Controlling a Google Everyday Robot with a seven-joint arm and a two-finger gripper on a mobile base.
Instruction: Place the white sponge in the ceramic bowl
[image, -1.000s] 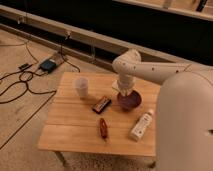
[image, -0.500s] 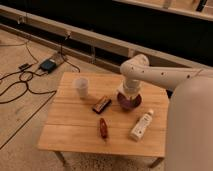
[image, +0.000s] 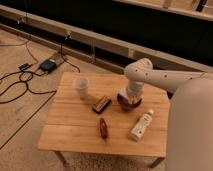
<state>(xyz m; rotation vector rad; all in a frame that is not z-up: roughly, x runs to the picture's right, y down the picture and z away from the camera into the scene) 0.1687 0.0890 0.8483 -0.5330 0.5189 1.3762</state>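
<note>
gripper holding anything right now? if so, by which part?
Cannot be told. The gripper is down at the mouth of the ceramic bowl, and the arm partly hides what is under it. The white sponge cannot be made out there.

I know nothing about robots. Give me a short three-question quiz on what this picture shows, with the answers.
1. True or false: the gripper is right over the ceramic bowl.
2. Which thing stands nearest the table's left back corner? A) white cup B) white bottle C) the bowl
3. Fill in: lying between the cup and the bowl is a small dark ______.

Key:
1. True. The arm reaches down onto the bowl; the white sponge cannot be made out there.
2. A
3. Packet, a flat brown one; a reddish-brown object lies nearer the front edge.
</note>
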